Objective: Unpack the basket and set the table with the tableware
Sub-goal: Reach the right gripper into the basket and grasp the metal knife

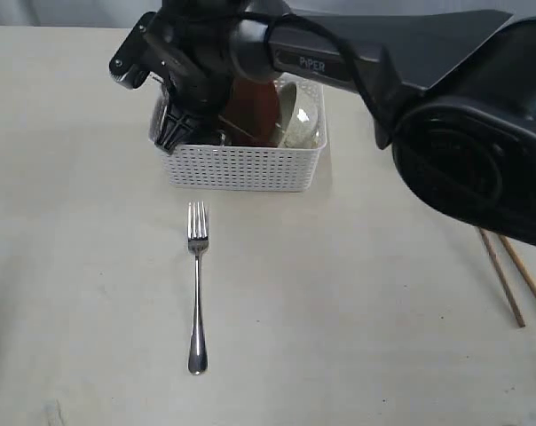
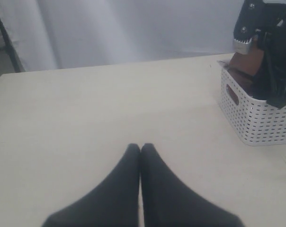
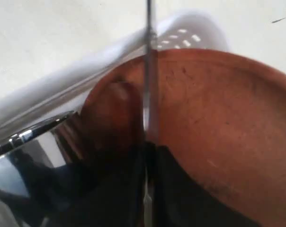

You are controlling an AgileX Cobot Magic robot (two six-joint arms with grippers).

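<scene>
White basket (image 1: 246,167) is holding a brown plate (image 1: 250,111), pale bowl (image 1: 299,120) and steel cup (image 3: 34,156). Right gripper (image 3: 147,146) is reaching inside, jaws pinching narrow on the thin knife (image 3: 150,85) standing against the plate, with the cup crowding beside. Fork (image 1: 197,284) is lying on the table (image 1: 357,293) before the basket, chopsticks (image 1: 516,275) far right. Left gripper (image 2: 140,149) is sitting well apart, jaws pressed together.

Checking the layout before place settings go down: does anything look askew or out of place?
Nothing spilled or broken. In the basket the brown plate stands on edge and the pale bowl lies tipped on its side. The chopsticks lie slanted at the far right of the table, well away from the fork.
</scene>
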